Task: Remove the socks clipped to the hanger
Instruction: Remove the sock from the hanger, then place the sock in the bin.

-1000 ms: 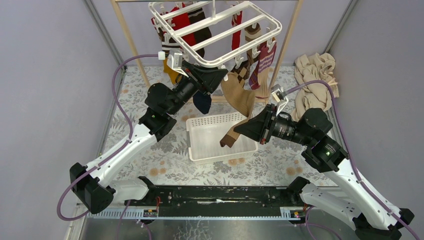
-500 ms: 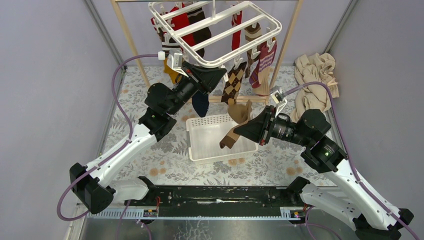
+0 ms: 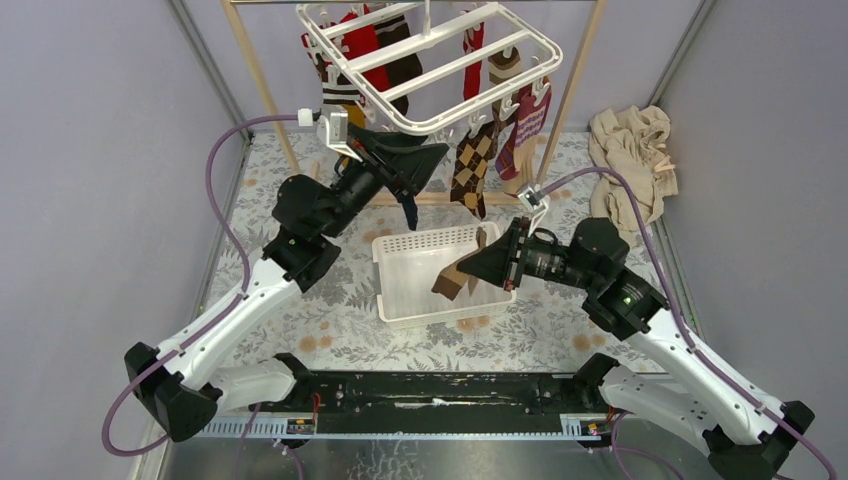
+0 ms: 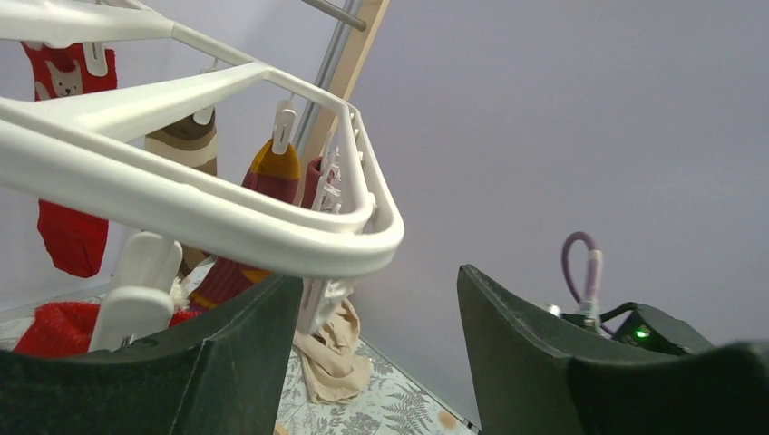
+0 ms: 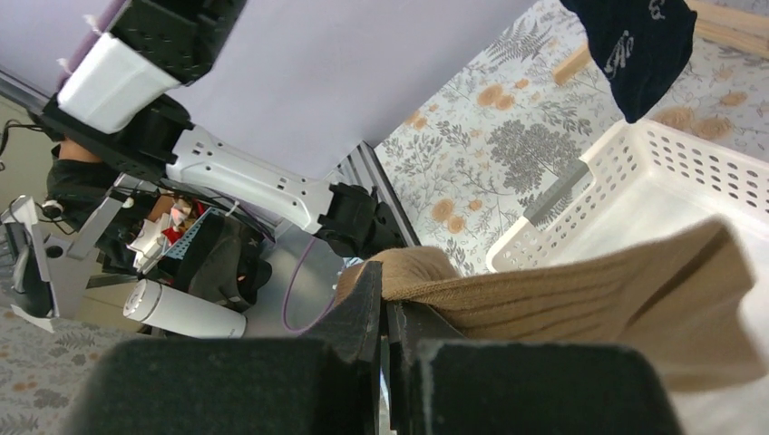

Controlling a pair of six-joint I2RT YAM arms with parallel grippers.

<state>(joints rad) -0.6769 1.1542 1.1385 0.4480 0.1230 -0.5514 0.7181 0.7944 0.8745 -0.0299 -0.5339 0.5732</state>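
The white hanger (image 3: 400,118) hangs at the back with several socks clipped on: red (image 3: 362,45), brown argyle (image 3: 470,165), purple-striped (image 3: 525,125) and navy (image 3: 408,205). My left gripper (image 3: 415,160) is open and empty just under the hanger's front rim (image 4: 227,217); in the left wrist view the gripper (image 4: 379,281) has its jaws wide apart below that rim. My right gripper (image 3: 462,272) is shut on a tan sock (image 3: 450,283) that is free of the hanger and hangs over the white basket (image 3: 385,280). The right wrist view shows the gripper (image 5: 381,281) pinching the tan sock (image 5: 580,299).
The wooden pole frame (image 3: 262,90) stands behind the hanger. A pile of beige cloth (image 3: 630,160) lies at the back right. The perforated basket (image 5: 671,172) sits mid-table between the arms, with the navy sock (image 5: 639,45) dangling above its far corner.
The tan sock has come off its clip; my right gripper carried it down and left over the basket. My left gripper rose and shifted slightly left under the hanger rim.
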